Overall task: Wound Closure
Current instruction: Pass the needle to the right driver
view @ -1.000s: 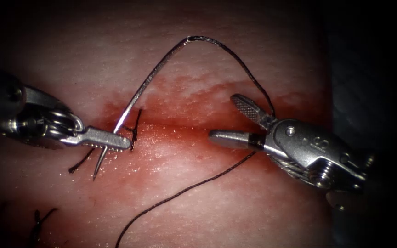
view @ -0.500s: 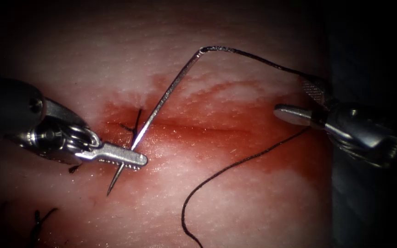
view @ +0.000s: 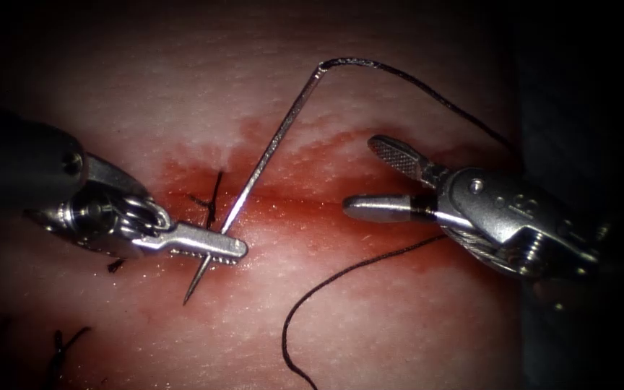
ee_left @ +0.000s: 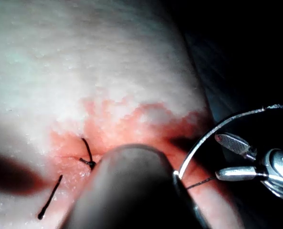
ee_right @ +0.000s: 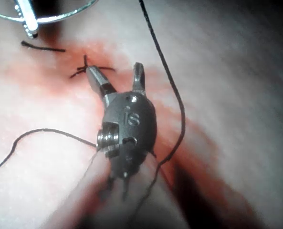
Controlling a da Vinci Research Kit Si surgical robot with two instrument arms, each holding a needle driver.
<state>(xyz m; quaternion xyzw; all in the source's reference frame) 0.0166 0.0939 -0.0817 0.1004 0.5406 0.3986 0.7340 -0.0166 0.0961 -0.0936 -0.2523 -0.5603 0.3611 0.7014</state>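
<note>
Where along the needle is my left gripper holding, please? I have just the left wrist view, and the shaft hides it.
Observer: The left gripper is shut on the needle near its tip; a short pointed end sticks out past it.
Operator: Is the tip in the tissue?
Observer: It looks free above the tissue, though I can't be certain.
Operator: Where does the thread run?
Observer: The thread arcs from the needle's end past the open, empty right gripper, then loops across the tissue.
</note>
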